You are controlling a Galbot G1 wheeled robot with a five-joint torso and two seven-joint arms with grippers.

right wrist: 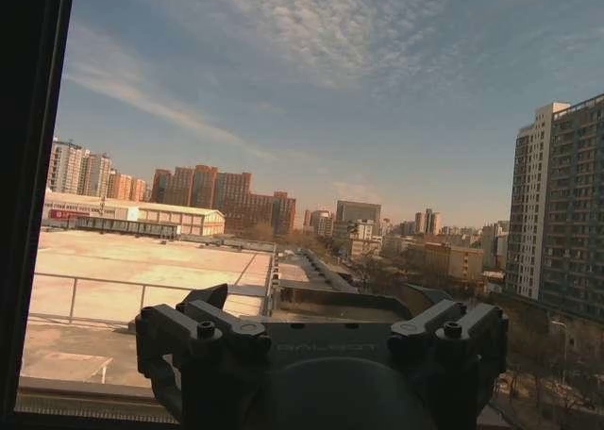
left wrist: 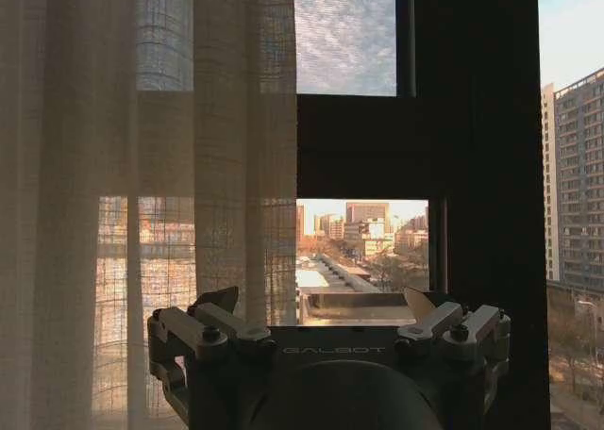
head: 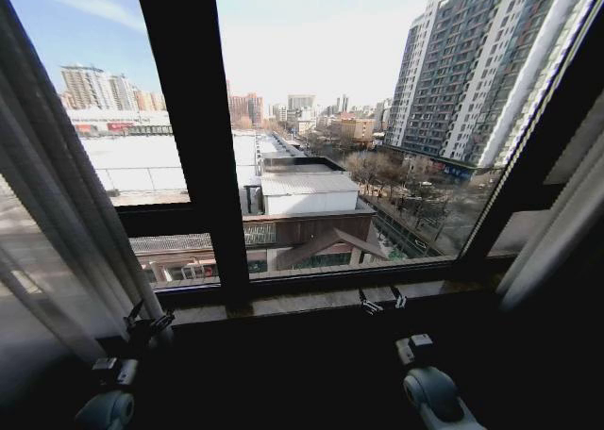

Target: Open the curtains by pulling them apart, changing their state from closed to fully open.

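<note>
Already we had the curtains (head: 66, 223) bunched at both sides, window clear; left tool (head: 151, 324) and right tool (head: 381, 302) hung open, empty.

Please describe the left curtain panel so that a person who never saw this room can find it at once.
Start from the big window and its thick black frame bar. Go to the window's left edge, above the left gripper: there hangs the left curtain panel. It is sheer, cream and pleated, unlike the dark solid bars.

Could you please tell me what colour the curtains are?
Sheer cream-white curtains, vertically pleated; clearest in the left wrist view.
</note>
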